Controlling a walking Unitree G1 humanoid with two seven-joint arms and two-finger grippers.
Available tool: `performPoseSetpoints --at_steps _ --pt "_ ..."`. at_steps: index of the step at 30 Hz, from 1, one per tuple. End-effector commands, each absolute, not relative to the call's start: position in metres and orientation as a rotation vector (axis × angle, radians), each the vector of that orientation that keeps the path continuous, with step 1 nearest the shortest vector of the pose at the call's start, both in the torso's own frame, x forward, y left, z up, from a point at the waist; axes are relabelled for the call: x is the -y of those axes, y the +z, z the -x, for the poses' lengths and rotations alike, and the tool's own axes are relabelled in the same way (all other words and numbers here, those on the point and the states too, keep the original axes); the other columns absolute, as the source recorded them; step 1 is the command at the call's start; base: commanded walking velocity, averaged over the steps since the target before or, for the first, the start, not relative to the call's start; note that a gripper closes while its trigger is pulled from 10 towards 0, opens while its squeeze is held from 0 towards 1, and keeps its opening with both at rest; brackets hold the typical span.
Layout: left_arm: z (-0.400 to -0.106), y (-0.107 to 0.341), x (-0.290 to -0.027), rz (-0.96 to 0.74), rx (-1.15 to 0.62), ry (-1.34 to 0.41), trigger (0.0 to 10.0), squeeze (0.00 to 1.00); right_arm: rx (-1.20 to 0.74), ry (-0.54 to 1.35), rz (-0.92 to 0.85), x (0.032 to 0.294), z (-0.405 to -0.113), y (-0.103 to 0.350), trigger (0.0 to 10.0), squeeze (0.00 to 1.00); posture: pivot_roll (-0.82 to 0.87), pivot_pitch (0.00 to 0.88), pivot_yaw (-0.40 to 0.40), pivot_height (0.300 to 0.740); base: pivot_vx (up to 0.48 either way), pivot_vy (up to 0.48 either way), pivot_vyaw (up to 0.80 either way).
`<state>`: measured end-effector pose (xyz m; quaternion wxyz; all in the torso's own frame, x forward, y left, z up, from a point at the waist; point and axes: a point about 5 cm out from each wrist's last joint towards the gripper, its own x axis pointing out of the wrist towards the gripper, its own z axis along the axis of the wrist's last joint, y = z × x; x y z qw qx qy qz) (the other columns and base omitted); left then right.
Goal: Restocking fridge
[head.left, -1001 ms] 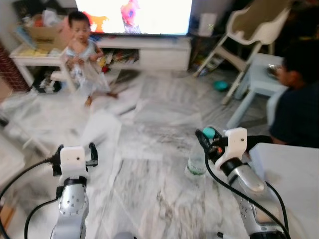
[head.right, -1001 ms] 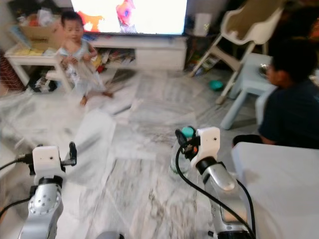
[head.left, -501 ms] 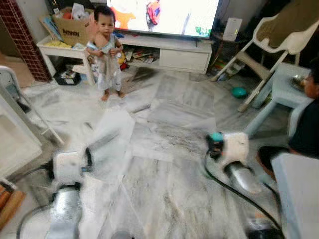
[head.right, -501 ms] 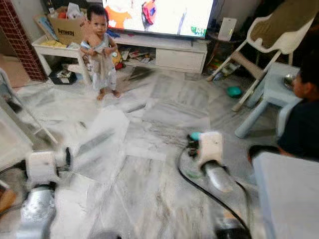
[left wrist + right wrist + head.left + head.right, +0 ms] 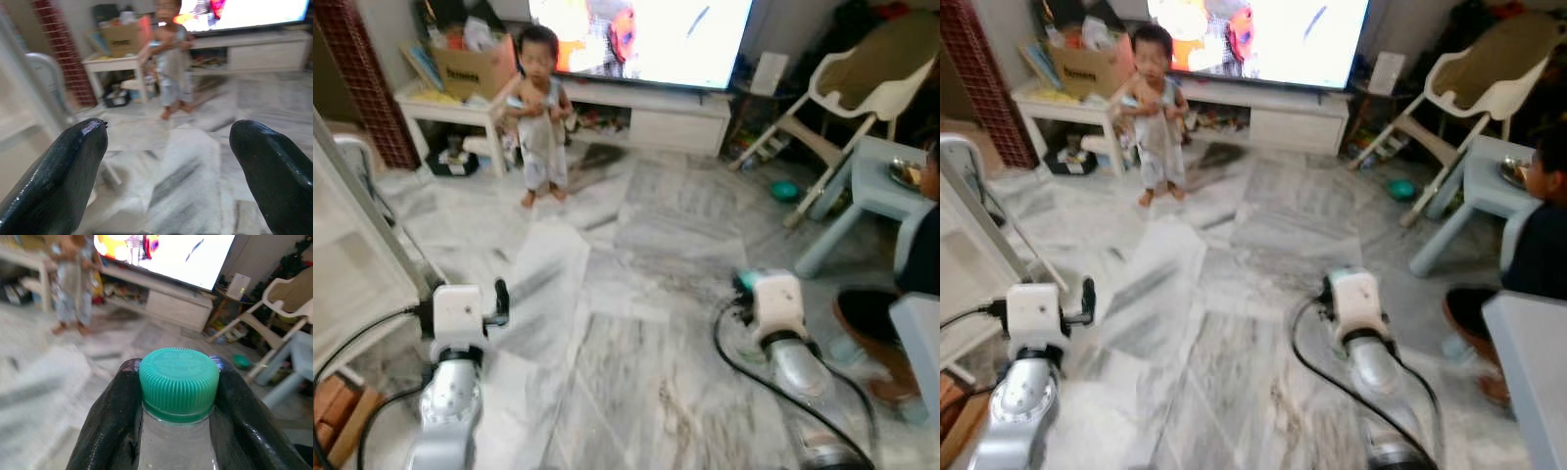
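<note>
Right tool pinches an upright bottle (green cap topmost); left tool spread.

Open marble floor stretches ahead between both arms, giving wide room to pass forward. A small child stands in the way farther on, before the low TV cabinet. A white panel crowds the left side. On the right, a seated person and a pale blue table narrow the passage.
</note>
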<state>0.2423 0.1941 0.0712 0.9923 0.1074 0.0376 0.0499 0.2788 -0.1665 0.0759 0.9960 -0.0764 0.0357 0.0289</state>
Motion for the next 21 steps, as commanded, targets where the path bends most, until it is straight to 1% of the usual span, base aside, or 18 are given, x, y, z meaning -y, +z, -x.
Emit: performPoseSetpoints --at_steps 1,2,3,4,6,7,10,12,13,15,16,17,19,20,21 --pt "-0.244 0.069 -0.183 -0.207 -0.084 0.024 10.0 0.0 -0.072 -0.02 0.138 0.184 -0.281 0.078 10.0 0.0 0.05 0.0 -0.062 0.74 0.0 0.0 0.0" --pt "-0.244 0.069 -0.183 -0.207 -0.084 0.024 10.0 0.0 -0.072 -0.02 0.138 0.184 -0.281 0.078 10.0 0.0 0.05 0.0 -0.062 0.74 0.0 0.0 0.0" --pt "-0.241 0.064 -0.184 -0.21 -0.107 -0.032 10.0 0.0 -0.048 -0.052 0.149 0.187 -0.283 0.081 10.0 0.0 0.04 0.016 -0.071 0.74 0.0 0.0 0.0" --pt "-0.236 0.057 -0.181 -0.214 -0.132 -0.089 10.0 0.0 -0.089 -0.083 0.111 0.192 -0.283 0.077 10.0 0.0 0.04 0.016 -0.071 0.74 0.0 0.0 0.0" --pt "-0.233 0.056 -0.177 -0.223 -0.132 -0.126 10.0 0.0 -0.114 -0.07 0.087 0.192 -0.283 0.073 10.0 0.0 0.04 0.025 -0.07 0.74 0.0 0.0 0.0" --pt "-0.232 0.057 -0.168 -0.249 -0.114 -0.205 10.0 0.0 -0.129 -0.06 0.115 0.192 -0.281 0.066 10.0 0.0 0.04 0.029 -0.072 0.74 0.0 0.0 0.0" --pt "-0.235 0.063 -0.157 -0.281 -0.059 -0.265 10.0 0.0 -0.141 -0.051 0.087 0.189 -0.28 0.06 10.0 0.0 0.05 0.014 -0.07 0.74 0.0 0.0 0.0" --pt "-0.238 0.066 -0.157 -0.289 -0.037 -0.255 10.0 0.0 -0.127 -0.045 0.081 0.187 -0.281 0.062 10.0 0.0 0.05 0.008 -0.068 0.74 0.0 0.0 0.0" --pt "-0.243 0.07 -0.158 -0.282 -0.025 -0.218 10.0 0.0 -0.107 -0.037 0.07 0.184 -0.283 0.066 10.0 0.0 0.05 0.0 -0.055 0.74 0.0 0.0 0.0" --pt "-0.249 0.08 -0.165 -0.302 0.014 -0.147 10.0 0.0 -0.076 -0.032 0.065 0.181 -0.286 0.072 10.0 0.0 0.06 0.0 -0.028 0.74 0.0 0.0 0.0" --pt "-0.252 0.087 -0.172 -0.317 0.034 -0.105 10.0 0.0 -0.054 -0.021 0.049 0.179 -0.288 0.077 10.0 0.0 0.06 0.0 -0.028 0.74 0.0 0.0 0.0" --pt "-0.253 0.089 -0.175 -0.302 0.034 -0.083 10.0 0.0 -0.04 -0.016 0.044 0.178 -0.288 0.079 10.0 0.0 0.06 0.0 0.0 0.74 0.0 0.0 0.0" --pt "-0.252 0.092 -0.188 -0.277 0.024 0.005 10.0 0.0 -0.008 -0.013 0.058 0.177 -0.29 0.086 10.0 0.0 0.07 0.003 0.023 0.74 0.0 0.0 0.75" --pt "-0.249 0.091 -0.199 -0.262 0.007 0.089 10.0 0.0 0.012 -0.02 0.06 0.177 -0.292 0.092 10.0 0.0 0.07 0.003 0.025 0.74 0.0 0.0 0.8" --pt "-0.249 0.091 -0.199 -0.262 0.007 0.089 10.0 0.0 0.012 -0.02 0.06 0.177 -0.292 0.092 10.0 0.0 0.07 0.003 0.025 0.74 0.0 0.0 0.8"
